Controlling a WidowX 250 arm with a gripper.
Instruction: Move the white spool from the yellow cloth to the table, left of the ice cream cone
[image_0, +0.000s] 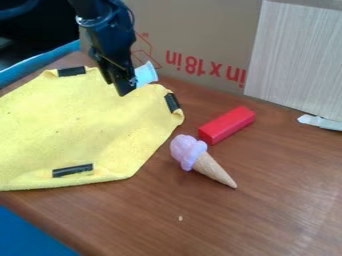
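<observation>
- Black and angled down from above, the claw (125, 89) hangs at the far part of the yellow cloth (87, 122); we cannot tell whether it is released or clenched, nor whether it touches the fabric.
- Just beside it, on our picture's right, we see a white piece (146, 73) with a flared end; we cannot tell if the two touch.
- Around the cloth's border we find a far black strip (71, 71), a right-hand black strip (172, 102) and a near black strip (72, 170). Its left side runs out of view.
- Off the cloth's right edge, a toy ice cream cone (204, 160) lies on its side, pink scoop towards the cloth, tip pointing near and right.
- Close behind the scoop, a red block (227, 125) lies slantwise.
- Brown wood of the surface (267, 200) stretches from cone to near edge of view, with a pale speck (180, 218) on it; its lower-left edge meets blue (30, 235).
- Cardboard (200, 30) and a pale panel (300, 55) bound the far side, a whitish object (320, 122) at the panel's foot.
</observation>
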